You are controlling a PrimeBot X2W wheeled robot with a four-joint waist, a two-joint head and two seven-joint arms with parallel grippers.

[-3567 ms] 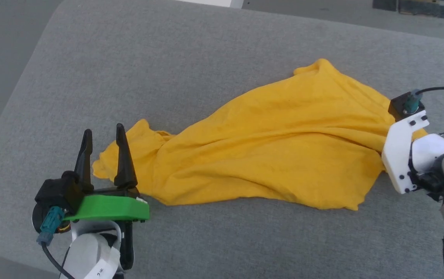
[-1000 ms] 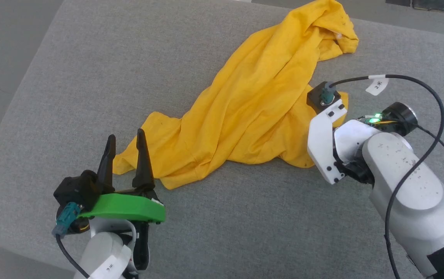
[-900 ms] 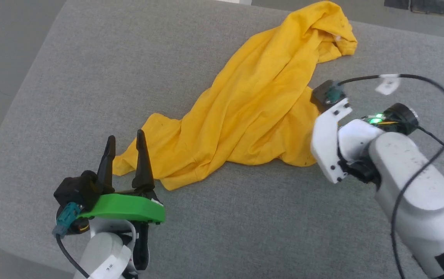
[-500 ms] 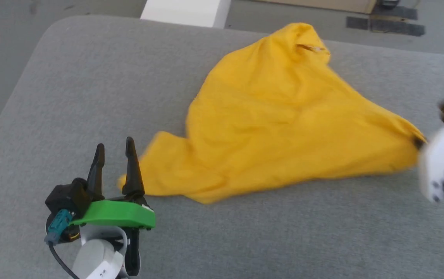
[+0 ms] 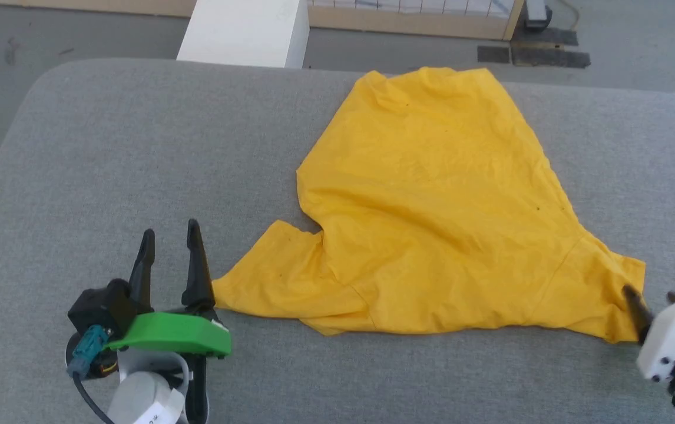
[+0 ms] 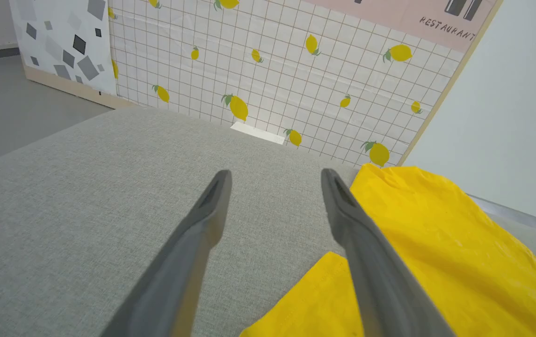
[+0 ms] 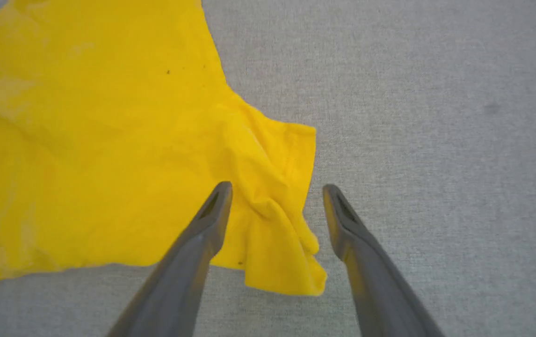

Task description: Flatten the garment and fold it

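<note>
The mustard-yellow garment (image 5: 437, 212) lies spread out, plain side up, on the grey padded table (image 5: 125, 153). One sleeve points at my left gripper (image 5: 169, 232), the other at my right gripper (image 5: 649, 293). My left gripper is open just left of the near-left sleeve tip, and its wrist view has the garment (image 6: 441, 252) beside its right finger. My right gripper (image 7: 276, 188) is open too. The rumpled right sleeve (image 7: 277, 210) lies on the table between its spread fingers, and they do not pinch it.
A white block (image 5: 243, 29) stands beyond the table's far edge, and a lemon-patterned panel (image 6: 272, 70) stands behind it. The table's rounded left corner (image 5: 31, 88) drops to grey floor. Bare fabric surface lies left of and in front of the garment.
My right gripper dragged the garment's right end outward and toward me, spreading the bunched cloth wide, then opened and let it go. The head camera has shifted. My left gripper stayed open beside the left sleeve.
</note>
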